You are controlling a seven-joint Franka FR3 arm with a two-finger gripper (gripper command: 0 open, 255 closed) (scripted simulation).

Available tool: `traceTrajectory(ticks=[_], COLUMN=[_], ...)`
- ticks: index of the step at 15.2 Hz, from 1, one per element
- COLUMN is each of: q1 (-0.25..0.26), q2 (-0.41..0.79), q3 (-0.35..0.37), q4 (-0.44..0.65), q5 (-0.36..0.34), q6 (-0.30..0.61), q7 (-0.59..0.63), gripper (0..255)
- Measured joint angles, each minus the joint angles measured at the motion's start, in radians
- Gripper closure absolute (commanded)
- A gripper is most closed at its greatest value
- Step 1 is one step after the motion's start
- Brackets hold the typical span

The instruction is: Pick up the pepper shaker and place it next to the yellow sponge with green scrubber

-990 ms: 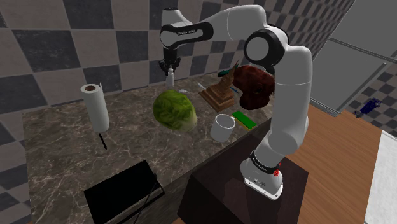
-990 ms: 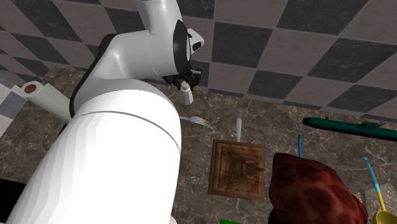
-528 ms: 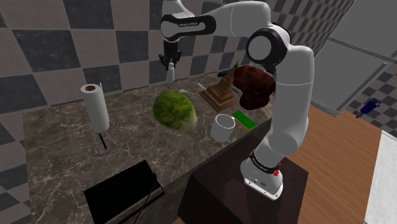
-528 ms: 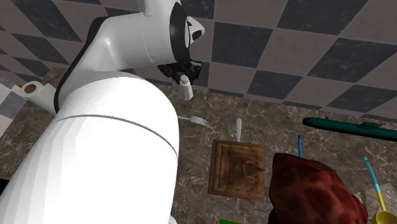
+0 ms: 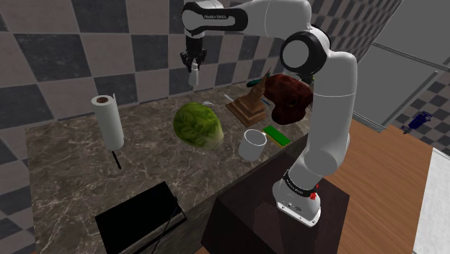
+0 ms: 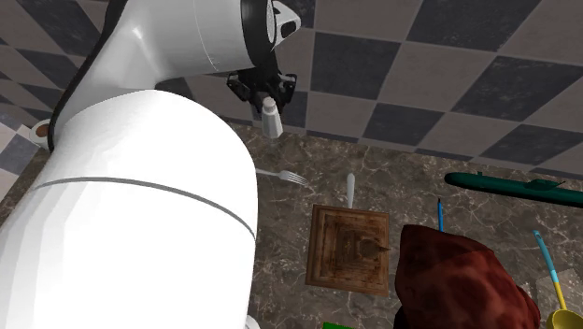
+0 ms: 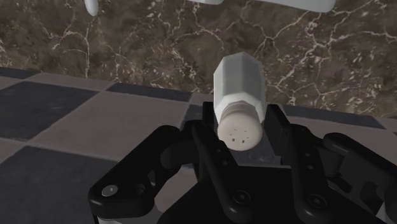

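1. Closest in the shoulder view, the dark stand (image 5: 245, 209) carries the white arm's base, beside the brown marble counter (image 5: 72, 180).
2. A white mug (image 5: 252, 144) sits near the counter's front edge, with a flat green sponge (image 5: 274, 134) just beside it toward the shoulder view's right.
3. Further in, a green lettuce head (image 5: 195, 124) lies mid-counter, and a paper towel roll (image 5: 108, 119) stands upright well apart from it, toward the shoulder view's left.
4. Behind those are a carved wooden board (image 5: 249, 108) and a dark red-brown lump (image 5: 288, 97).
5. Farthest, in front of the checkered wall (image 5: 50, 50), the gripper (image 5: 192, 66) pinches the white pepper shaker (image 5: 192, 76) between its black fingers (image 7: 207, 130). It grips the perforated cap end, so the body hangs downward, clear of the counter and well apart from the sponge.
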Motion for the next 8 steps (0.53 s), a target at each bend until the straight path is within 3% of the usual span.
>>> traceTrajectory(ticks=[8], q1=[0.003], q2=[0.007], q3=[0.001], q4=[0.114], q5=[0.002], q6=[-0.107], q7=[-0.011], gripper=[255])
